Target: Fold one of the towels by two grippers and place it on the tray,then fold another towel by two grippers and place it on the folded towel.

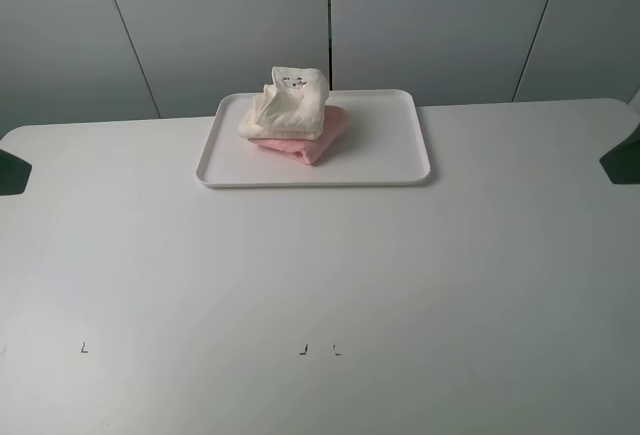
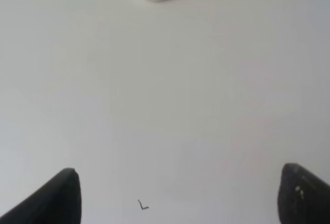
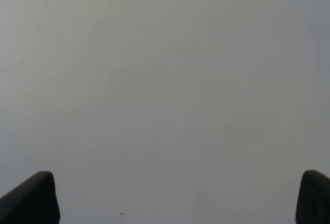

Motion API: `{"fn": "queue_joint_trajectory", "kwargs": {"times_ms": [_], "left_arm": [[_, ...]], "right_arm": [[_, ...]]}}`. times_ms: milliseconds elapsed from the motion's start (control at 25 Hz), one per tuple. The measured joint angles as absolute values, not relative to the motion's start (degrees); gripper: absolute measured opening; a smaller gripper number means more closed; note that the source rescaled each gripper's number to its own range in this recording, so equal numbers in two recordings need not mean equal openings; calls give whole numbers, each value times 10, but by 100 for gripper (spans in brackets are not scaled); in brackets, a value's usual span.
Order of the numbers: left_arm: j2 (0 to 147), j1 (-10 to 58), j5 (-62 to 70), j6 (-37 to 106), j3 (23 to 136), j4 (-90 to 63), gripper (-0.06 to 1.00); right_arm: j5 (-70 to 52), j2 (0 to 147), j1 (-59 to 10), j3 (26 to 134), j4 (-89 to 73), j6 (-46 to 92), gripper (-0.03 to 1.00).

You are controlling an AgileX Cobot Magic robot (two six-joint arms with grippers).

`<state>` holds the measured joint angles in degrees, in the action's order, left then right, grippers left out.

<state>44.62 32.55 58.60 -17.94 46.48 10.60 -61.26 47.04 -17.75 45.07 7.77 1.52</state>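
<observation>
Two folded towels, one cream-white towel (image 1: 288, 105) and one pink towel (image 1: 312, 142), one white tray (image 1: 400, 160), one surface (image 1: 320, 275).

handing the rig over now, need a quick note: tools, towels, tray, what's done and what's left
Left tool: open, empty, over bare table.
Right tool: open, empty, over bare table.
Tray: at the far middle of the table.
Pink towel: folded, on the tray's left half.
Cream towel: folded, on top of the pink one, a bit rumpled.
Done: both folds and the stacking.
Left: nothing that shows.
</observation>
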Motion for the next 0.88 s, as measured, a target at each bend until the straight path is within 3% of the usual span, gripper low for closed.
{"fn": "queue_joint_trajectory", "kwargs": {"times_ms": [200,480,880], "left_arm": [[366,326,642,-168,461,90,97],[203,326,663,-159,373,63,97],[5,326,662,-135,315,57,97]], "right_arm": [[-657,345,-178,410,80,11,100],[-676,209,-178,381,21,9,100],[-662,118,-178,323,-52,64,100]]}}
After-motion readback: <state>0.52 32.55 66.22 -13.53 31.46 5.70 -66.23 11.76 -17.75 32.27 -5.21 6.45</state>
